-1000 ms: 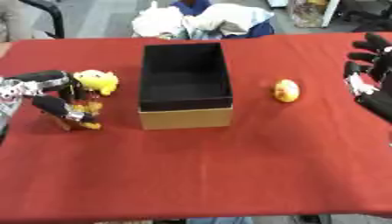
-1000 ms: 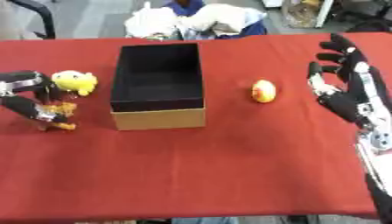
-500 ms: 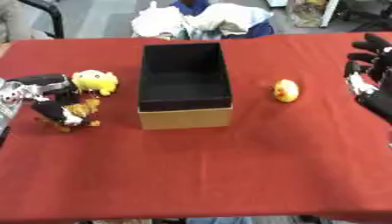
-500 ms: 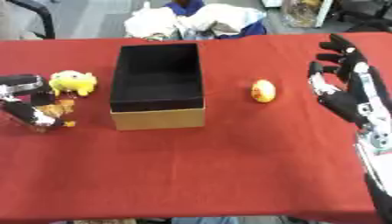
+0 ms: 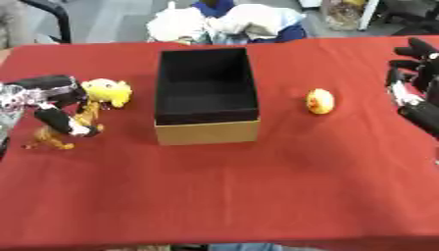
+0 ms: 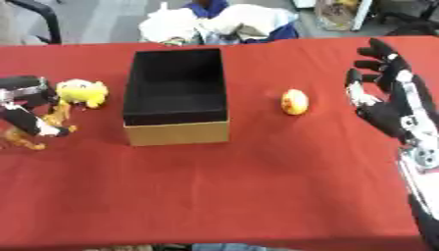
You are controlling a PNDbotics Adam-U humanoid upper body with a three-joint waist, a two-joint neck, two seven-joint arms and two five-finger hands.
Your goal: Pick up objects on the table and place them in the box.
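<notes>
Left eye view: left hand (image 5: 53, 105) fingers curled round plush toy (image 5: 90, 105); right hand (image 6: 390, 105) fingers straight.

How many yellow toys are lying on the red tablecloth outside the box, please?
2: a yellow plush toy left of the black-lined cardboard box, at the left robot hand, and a small yellow egg-shaped toy right of it. None visible inside.

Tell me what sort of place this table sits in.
Probably an indoor lab or office workspace set up for robot trials. A table under a red cloth holds only a box and toys, a grey floor lies beyond, and a chair stands at the far edge.
</notes>
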